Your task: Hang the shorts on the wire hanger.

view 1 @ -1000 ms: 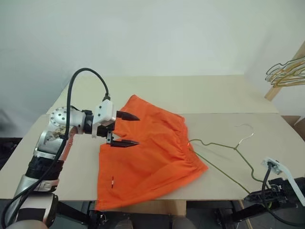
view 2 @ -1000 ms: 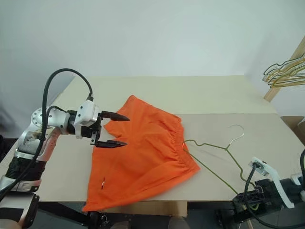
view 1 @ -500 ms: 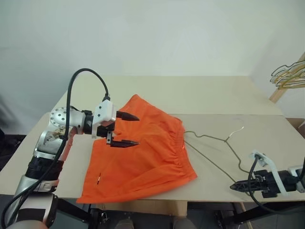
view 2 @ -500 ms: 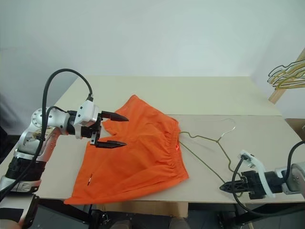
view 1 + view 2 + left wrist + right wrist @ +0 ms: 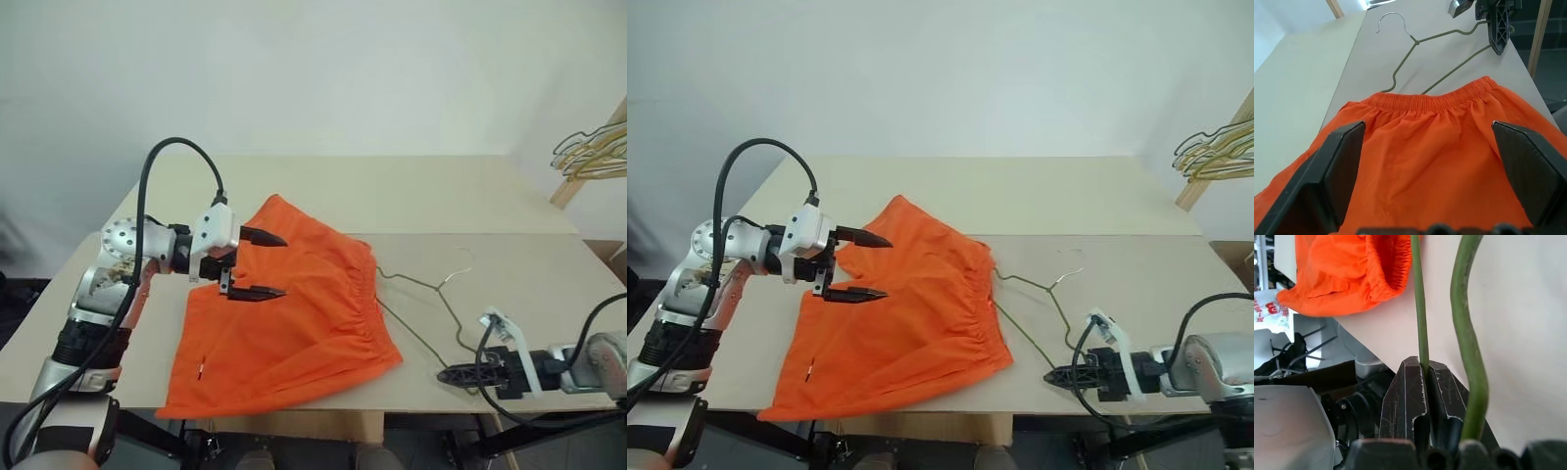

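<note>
while the right gripper (image 5: 1050, 375) pinches the wire hanger (image 5: 1043, 290), the shorts (image 5: 901, 313) lie under the left gripper (image 5: 872, 266) (spread wide).

The soft fabric shorts (image 5: 294, 323) are bright, plain orange, with a tiny white tag near one leg. The thin triangular wire hanger (image 5: 431, 294) is dull grey-green. The flat tabletop (image 5: 441, 196) is pale beige, unpatterned. The bunch of wire hangers (image 5: 593, 152) at the far right mixes gold and grey. The wall (image 5: 313, 69) behind is plain white.
</note>
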Available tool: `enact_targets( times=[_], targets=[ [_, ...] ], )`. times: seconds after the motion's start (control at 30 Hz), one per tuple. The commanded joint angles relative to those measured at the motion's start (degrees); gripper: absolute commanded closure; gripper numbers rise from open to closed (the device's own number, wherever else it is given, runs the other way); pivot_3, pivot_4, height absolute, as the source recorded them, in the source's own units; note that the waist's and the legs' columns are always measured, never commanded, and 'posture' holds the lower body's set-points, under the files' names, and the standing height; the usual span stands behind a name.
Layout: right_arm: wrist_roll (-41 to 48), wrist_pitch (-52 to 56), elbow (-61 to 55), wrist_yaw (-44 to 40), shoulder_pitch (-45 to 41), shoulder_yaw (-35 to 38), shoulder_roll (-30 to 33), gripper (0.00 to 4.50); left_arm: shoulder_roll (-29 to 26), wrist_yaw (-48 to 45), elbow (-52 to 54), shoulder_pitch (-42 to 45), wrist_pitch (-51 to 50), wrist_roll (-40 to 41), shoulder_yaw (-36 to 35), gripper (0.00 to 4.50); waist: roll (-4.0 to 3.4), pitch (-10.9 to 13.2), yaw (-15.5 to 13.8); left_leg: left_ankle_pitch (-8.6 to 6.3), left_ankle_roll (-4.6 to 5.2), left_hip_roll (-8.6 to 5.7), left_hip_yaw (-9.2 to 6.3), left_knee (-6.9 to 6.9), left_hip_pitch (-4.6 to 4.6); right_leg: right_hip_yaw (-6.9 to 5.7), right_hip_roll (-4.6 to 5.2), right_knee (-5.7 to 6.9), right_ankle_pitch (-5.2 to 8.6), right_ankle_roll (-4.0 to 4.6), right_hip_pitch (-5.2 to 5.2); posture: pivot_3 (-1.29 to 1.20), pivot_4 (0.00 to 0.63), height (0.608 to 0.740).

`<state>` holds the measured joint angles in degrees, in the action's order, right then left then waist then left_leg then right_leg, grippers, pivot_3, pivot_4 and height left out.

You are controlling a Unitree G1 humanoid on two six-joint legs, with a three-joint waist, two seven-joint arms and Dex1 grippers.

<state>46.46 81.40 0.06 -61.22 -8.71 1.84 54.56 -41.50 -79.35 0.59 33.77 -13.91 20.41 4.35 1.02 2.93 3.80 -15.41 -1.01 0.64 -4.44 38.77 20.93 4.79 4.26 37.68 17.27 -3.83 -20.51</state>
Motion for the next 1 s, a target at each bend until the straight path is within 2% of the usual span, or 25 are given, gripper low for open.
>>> enact_targets(
  times=[0.03,0.23,0.3,0.43,0.6,0.83,1.0],
  targets=[
    [2.9,0.8,-3.1,-0.7,0.1,1.5,-0.7,4.50,-1.0,0.0,1.5,1.4,0.3,0.7,-0.9,0.02,0.00,0.0,-0.3,0.00,0.00,-0.01,-0.01,0.02,0.03,-0.02,0.02,-0.01,0.00,0.00,-0.01,-0.03,0.005,0.740],
    [1.7,0.3,3.7,2.2,-5.4,1.8,-5.9,4.50,-1.5,-0.1,1.6,1.9,-0.2,1.0,-0.8,0.02,0.00,0.0,-0.3,0.00,0.00,-0.02,0.00,0.05,-0.05,-0.02,0.02,0.04,-0.02,0.01,0.04,-0.02,0.000,0.740],
    [2.6,0.1,2.7,0.2,-6.3,0.6,-5.7,4.50,-1.5,0.0,1.8,2.1,-0.6,1.1,-0.8,0.02,-0.01,0.0,-0.3,0.00,0.00,-0.01,0.00,0.03,-0.06,-0.02,0.00,0.05,-0.01,0.01,0.03,-0.02,0.000,0.740],
    [-1.7,-0.1,7.4,3.1,-9.0,-4.0,-7.0,4.50,-1.4,0.2,2.4,2.0,-0.9,1.3,-0.9,0.02,0.00,0.0,-0.5,0.00,0.00,-0.01,-0.04,0.02,0.00,-0.06,0.00,0.02,-0.01,0.02,0.00,0.00,0.000,0.740],
    [0.2,0.3,6.8,-1.1,-10.5,-5.2,-6.8,4.50,-1.5,0.3,3.0,1.7,-1.1,1.4,-1.1,0.02,0.00,0.0,-1.0,0.00,0.00,0.01,-0.04,0.04,-0.02,-0.06,-0.03,0.05,-0.02,0.03,0.01,0.00,0.000,0.740],
    [-1.6,-0.4,11.4,-3.6,-15.0,-9.8,-7.9,4.50,-1.2,0.5,2.7,1.9,-0.8,1.1,-1.0,0.02,0.00,0.0,-1.2,0.00,0.00,0.01,-0.03,0.04,-0.05,-0.05,-0.03,0.08,-0.03,0.04,0.01,0.00,0.000,0.740],
    [-1.5,-0.1,10.4,-6.8,-14.3,-11.4,-5.2,4.50,-1.0,1.4,2.3,2.3,-0.4,0.7,-1.3,0.02,0.00,0.0,-1.4,0.00,0.00,0.00,-0.05,0.05,0.03,-0.07,-0.02,0.07,-0.03,0.05,-0.07,0.01,0.000,0.740]
  ],
)
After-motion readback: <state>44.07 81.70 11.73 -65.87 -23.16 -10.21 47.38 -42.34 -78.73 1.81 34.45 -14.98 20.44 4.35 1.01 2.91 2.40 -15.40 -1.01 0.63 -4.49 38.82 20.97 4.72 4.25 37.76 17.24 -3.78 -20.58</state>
